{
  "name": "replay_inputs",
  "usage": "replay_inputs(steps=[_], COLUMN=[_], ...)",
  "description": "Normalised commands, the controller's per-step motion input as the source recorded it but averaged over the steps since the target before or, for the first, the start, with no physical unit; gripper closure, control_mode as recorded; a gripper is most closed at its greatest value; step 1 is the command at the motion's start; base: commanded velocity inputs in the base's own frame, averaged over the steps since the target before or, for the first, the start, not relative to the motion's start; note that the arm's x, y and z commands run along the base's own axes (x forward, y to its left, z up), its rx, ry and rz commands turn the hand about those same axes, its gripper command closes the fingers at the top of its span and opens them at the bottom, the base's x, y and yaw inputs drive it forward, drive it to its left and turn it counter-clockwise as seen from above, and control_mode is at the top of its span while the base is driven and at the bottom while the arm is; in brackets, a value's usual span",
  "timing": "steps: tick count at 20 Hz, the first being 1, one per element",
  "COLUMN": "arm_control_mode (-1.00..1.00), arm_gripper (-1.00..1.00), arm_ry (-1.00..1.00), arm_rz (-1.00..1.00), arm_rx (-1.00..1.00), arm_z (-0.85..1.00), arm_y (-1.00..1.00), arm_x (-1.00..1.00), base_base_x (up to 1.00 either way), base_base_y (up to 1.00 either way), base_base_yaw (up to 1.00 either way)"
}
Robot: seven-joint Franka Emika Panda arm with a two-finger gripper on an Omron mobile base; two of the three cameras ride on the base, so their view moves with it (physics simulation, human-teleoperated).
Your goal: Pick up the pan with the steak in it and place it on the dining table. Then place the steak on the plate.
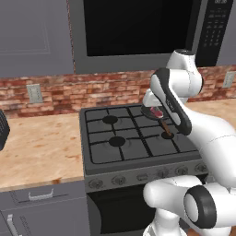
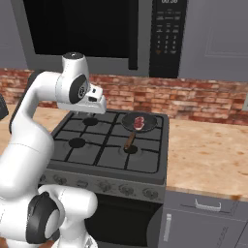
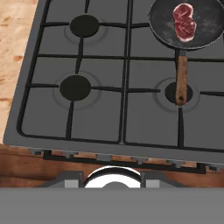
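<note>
The black pan (image 2: 141,122) sits on the stove's back right burner, its brown wooden handle (image 2: 130,141) reaching forward over the front right burner. Inside it lies the red steak (image 2: 139,121). From the hand view, looking down, the pan (image 3: 192,22), steak (image 3: 183,22) and handle (image 3: 181,81) are at the upper right. In the left base view my arm partly covers the pan (image 1: 152,112). My gripper (image 2: 97,109) hangs above the stove, left of the pan and well apart from it; its fingers are not clear. The dining table and the plate are out of view.
The grey four-burner stove (image 2: 97,145) is set in a light wooden counter (image 1: 37,147) running to both sides (image 2: 208,155). Behind stand a brick backsplash (image 1: 69,94) and a dark microwave (image 1: 133,27) overhead. A dark object (image 1: 2,129) sits at the counter's far left.
</note>
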Motion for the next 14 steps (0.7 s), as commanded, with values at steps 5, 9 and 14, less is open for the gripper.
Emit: replay_inputs(steps=[5,9,14], arm_control_mode=[-1.00,-1.00,-1.00], arm_gripper=[-1.00,-1.00,-1.00], arm_ry=[0.00,0.01,0.00], arm_rz=[0.00,-0.05,-0.03], arm_rx=[0.00,0.05,0.07], arm_z=[-0.02,-0.26,-0.42], arm_y=[-0.01,-0.33,-0.60], arm_x=[-0.01,-0.09,-0.02], base_base_x=[0.00,0.00,0.00], base_base_y=[0.00,0.00,0.00], base_base_yaw=[0.00,0.00,0.00])
